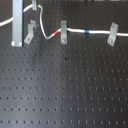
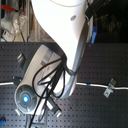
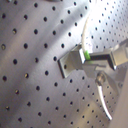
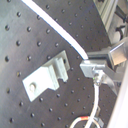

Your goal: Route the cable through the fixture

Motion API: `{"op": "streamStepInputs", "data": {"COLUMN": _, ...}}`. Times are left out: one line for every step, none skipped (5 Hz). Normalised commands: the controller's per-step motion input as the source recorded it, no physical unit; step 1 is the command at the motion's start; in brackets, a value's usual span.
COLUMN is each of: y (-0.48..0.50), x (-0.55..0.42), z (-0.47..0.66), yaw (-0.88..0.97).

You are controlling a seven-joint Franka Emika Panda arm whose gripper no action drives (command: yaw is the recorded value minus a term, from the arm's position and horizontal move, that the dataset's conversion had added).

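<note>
The white cable (image 1: 75, 31) lies along the far side of the black pegboard in the first exterior view. Its red band (image 1: 59, 31) and blue band (image 1: 88, 31) flank an upright grey clip (image 1: 63, 31). Left of the red band the cable rises in a loop to my gripper (image 1: 36, 7), which is shut on it. Just below stands the slanted silvery fixture (image 1: 31, 31). Both wrist views show the fixture (image 3: 74, 61) (image 4: 47, 77) close beside the gripper (image 3: 90, 56) (image 4: 91, 67), with the cable (image 4: 55, 27) passing next to it, not inside it.
Another slanted clip (image 1: 113, 34) stands at the first exterior view's right, with the cable at it. A silvery upright bar (image 1: 17, 22) stands left of the fixture. In the second exterior view the arm (image 2: 55, 55) hides part of the board; a clip (image 2: 111, 88) shows.
</note>
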Motion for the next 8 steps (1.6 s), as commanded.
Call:
{"op": "streamStepInputs", "data": {"y": 0.296, "x": -0.029, "z": 0.12, "yaw": -0.80}}
{"op": "streamStepInputs", "data": {"y": 0.179, "x": -0.021, "z": 0.14, "yaw": -0.90}}
{"op": "streamStepInputs", "data": {"y": -0.009, "x": -0.060, "z": 0.18, "yaw": -0.98}}
{"op": "streamStepInputs", "data": {"y": -0.078, "x": -0.134, "z": 0.08, "yaw": -0.93}}
{"op": "streamStepInputs", "data": {"y": -0.090, "x": -0.159, "z": 0.05, "yaw": -0.92}}
{"op": "streamStepInputs", "data": {"y": -0.095, "x": -0.172, "z": 0.02, "yaw": -0.92}}
{"op": "streamStepInputs", "data": {"y": -0.060, "x": -0.089, "z": 0.00, "yaw": -0.95}}
{"op": "streamStepInputs", "data": {"y": -0.090, "x": -0.345, "z": 0.24, "yaw": -0.70}}
